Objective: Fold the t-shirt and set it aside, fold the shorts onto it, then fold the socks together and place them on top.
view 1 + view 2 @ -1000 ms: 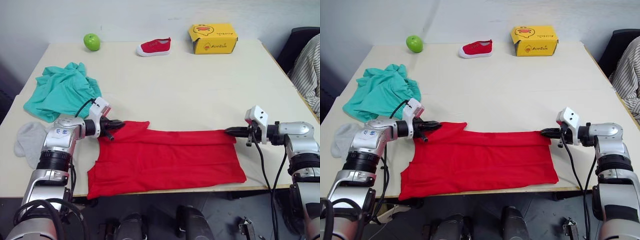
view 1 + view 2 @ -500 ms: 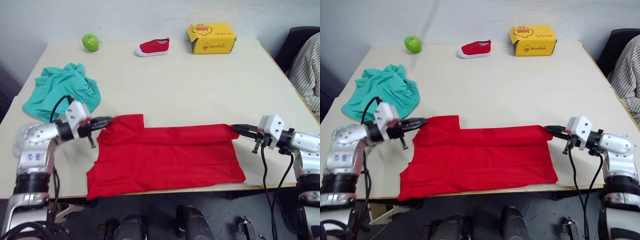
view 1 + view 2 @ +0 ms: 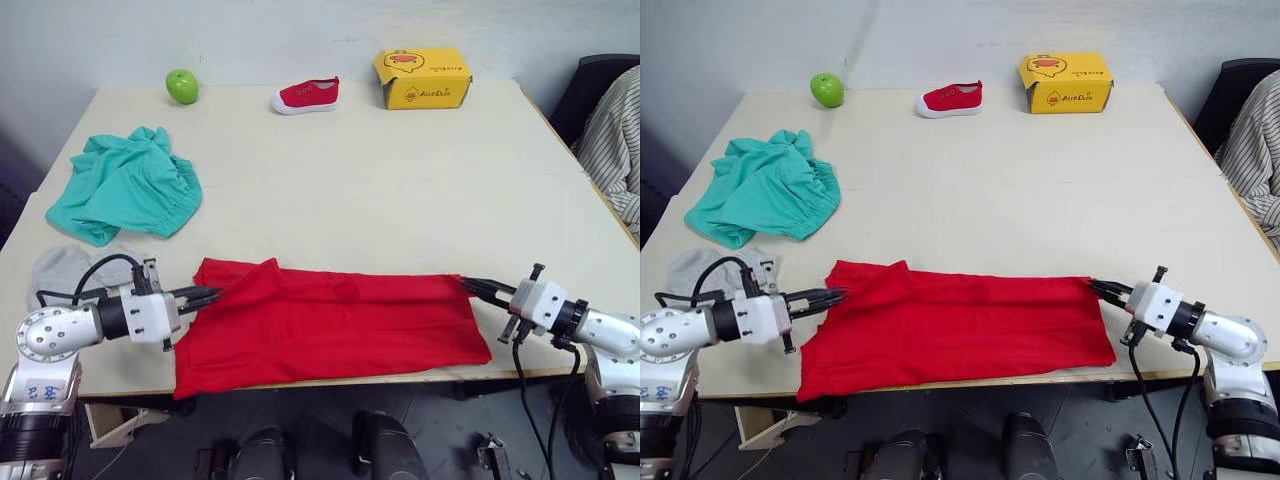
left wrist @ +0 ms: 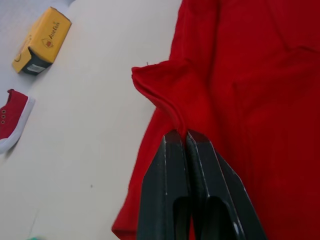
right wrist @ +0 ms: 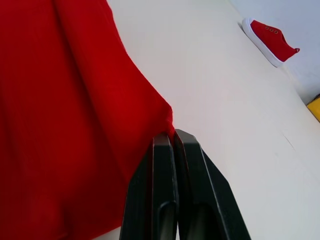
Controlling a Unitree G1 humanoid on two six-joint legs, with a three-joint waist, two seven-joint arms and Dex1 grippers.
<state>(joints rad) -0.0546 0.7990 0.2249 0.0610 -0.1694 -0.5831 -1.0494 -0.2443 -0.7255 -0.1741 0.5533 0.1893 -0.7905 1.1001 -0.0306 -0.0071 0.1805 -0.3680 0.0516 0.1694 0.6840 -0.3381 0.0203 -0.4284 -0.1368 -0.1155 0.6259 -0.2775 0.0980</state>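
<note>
I see the t-shirt (image 3: pixel 330 325) spread along the table's (image 3: pixel 400 190) near edge, left gripper (image 3: pixel 212 294) pinching its left end, right gripper (image 3: pixel 470 284) clamped on its right corner

Bare table (image 3: pixel 400 190) between t-shirt (image 3: pixel 330 325) and shoe (image 3: pixel 305 95)

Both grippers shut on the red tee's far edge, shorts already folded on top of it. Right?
Not the shorts. The left eye view shows the shorts lying crumpled on the table, apart from the t-shirt. The rest holds: left gripper and right gripper are both shut on the t-shirt's far edge.
</note>
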